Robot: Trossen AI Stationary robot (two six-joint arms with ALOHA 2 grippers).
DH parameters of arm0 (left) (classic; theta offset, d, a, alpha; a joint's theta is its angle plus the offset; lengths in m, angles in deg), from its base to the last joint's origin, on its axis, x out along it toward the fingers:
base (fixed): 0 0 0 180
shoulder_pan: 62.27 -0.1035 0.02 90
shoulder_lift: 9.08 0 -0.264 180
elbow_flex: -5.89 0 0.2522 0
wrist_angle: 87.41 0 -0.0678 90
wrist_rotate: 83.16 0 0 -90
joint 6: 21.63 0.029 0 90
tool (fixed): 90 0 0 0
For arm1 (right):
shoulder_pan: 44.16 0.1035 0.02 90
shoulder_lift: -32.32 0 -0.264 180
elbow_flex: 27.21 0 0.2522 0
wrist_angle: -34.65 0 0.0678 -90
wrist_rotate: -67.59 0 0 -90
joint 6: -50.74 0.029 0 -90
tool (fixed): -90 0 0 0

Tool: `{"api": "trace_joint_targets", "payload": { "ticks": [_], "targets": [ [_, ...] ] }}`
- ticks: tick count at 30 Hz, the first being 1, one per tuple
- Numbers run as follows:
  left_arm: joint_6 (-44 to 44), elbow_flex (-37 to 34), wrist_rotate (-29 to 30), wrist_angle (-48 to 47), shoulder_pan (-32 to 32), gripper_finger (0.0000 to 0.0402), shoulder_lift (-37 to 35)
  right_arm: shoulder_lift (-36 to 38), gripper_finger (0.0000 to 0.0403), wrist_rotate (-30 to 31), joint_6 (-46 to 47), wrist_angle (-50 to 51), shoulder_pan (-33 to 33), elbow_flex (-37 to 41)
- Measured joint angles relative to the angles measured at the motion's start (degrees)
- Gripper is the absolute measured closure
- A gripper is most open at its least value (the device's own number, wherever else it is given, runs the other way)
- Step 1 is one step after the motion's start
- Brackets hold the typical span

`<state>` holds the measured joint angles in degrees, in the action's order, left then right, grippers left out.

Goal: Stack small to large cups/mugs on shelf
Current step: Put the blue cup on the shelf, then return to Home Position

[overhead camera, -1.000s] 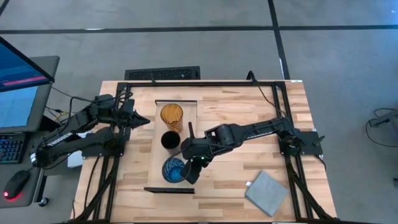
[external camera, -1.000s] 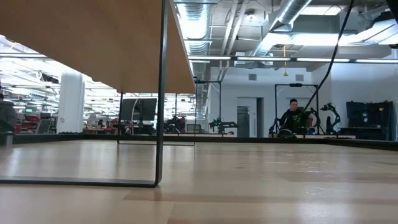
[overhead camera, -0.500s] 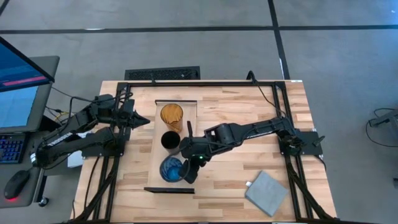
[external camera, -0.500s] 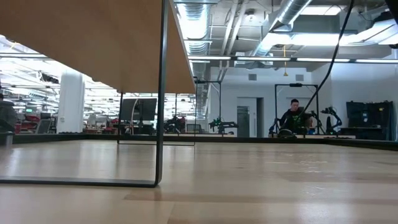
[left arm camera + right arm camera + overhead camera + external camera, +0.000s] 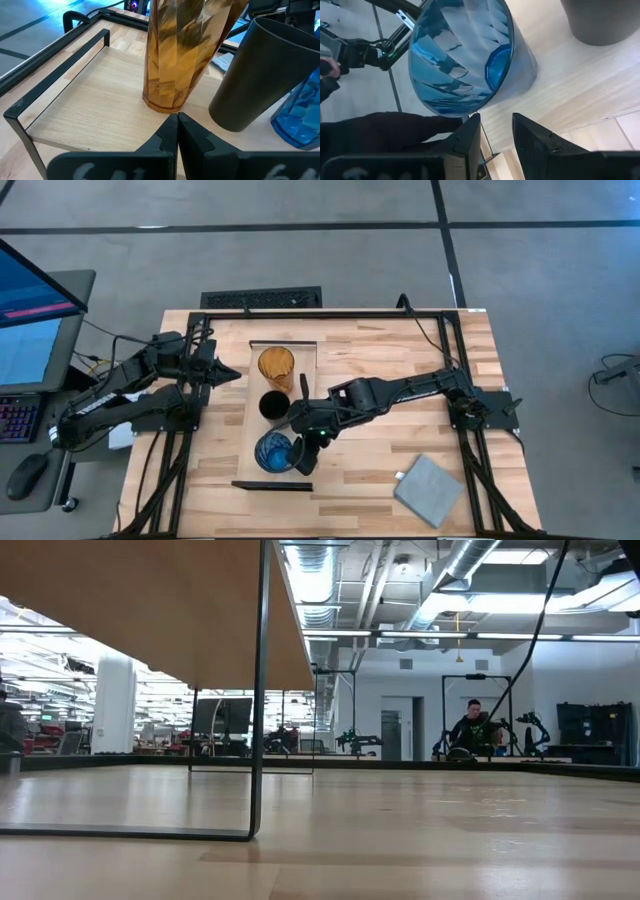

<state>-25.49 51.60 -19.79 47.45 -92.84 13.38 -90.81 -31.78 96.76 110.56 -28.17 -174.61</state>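
Note:
Three cups stand in a row on the pale shelf [image 5: 302,385]: the amber cup [image 5: 276,366] at the far end, the black cup [image 5: 273,406] in the middle and the blue cup [image 5: 275,452] at the near end. My right gripper [image 5: 303,463] is over the shelf just right of the blue cup [image 5: 465,55], its fingers a narrow gap apart with nothing between them. My left gripper [image 5: 228,375] is shut, left of the shelf, and points at the amber cup [image 5: 175,55]. The low view shows the shelf's underside [image 5: 150,610]. My right gripper has one fingertip [image 5: 467,132] right at the blue cup's rim [image 5: 455,114], on the cup's right side. I cannot tell whether it touches the rim. The cup stands on its base on the shelf.
A flat grey pad [image 5: 430,490] lies at the table's near right corner. The shelf's dark end frames [image 5: 272,485] stand at its near and far ends; one leg [image 5: 262,690] shows in the low view. A person [image 5: 470,728] sits far back in the room.
My right gripper has shifted a little toward the table's left edge. The blue cup has slid slightly the same way on the shelf, still upright.

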Motion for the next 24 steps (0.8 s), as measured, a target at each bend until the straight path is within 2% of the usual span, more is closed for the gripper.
{"api": "trace_joint_targets", "payload": {
  "ticks": [7,13,17,24],
  "targets": [
    [0.0,0.0,0.0,0.0,0.0,0.0401,0.0,0.0,0.0269,0.9,0.4,3.6,-0.2,0.0],
    [1.4,0.4,0.6,2.2,0.0,0.0401,0.0,3.2,0.0269,6.9,-1.8,11.9,-1.5,0.0],
    [4.5,4.5,6.4,2.8,0.0,0.0401,0.0,6.9,0.0269,13.4,-6.5,18.5,-3.9,0.0],
    [5.9,14.1,19.0,3.4,0.0,0.0401,0.0,16.1,0.0269,35.3,-24.7,22.4,-8.0,0.0]
  ]
}}
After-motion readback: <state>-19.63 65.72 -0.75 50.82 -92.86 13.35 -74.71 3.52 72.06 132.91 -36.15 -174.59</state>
